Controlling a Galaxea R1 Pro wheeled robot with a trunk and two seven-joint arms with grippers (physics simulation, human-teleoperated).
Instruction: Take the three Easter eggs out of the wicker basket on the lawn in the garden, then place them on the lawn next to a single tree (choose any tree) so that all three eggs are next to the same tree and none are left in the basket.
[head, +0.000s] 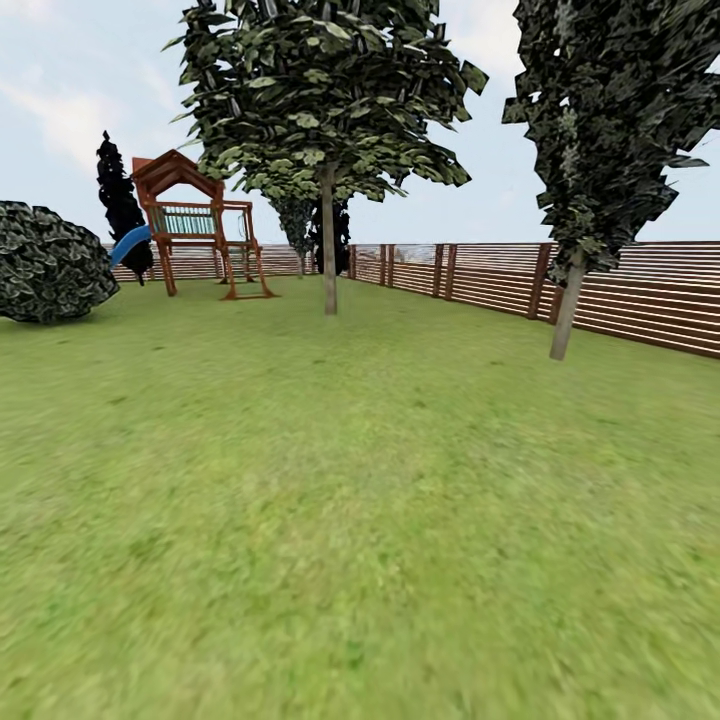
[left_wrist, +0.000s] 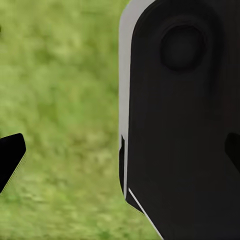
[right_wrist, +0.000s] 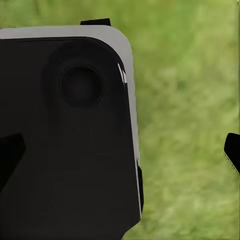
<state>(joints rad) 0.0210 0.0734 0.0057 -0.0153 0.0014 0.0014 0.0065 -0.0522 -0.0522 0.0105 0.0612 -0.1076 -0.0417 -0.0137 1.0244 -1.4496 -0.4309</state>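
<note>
Green lawn (head: 360, 520) w/ two pale-trunk trees (head: 329, 240) ahead, robot prob. in transit; fingers' state can't tell, both arms.

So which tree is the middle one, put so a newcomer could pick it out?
Start at the slatted fence along the lawn's far edge. The tree stands on the grass just right of the play tower. Its trunk is thin, straight and pale under pale-flecked leaves, unlike the leaning tree by the fence.
</note>
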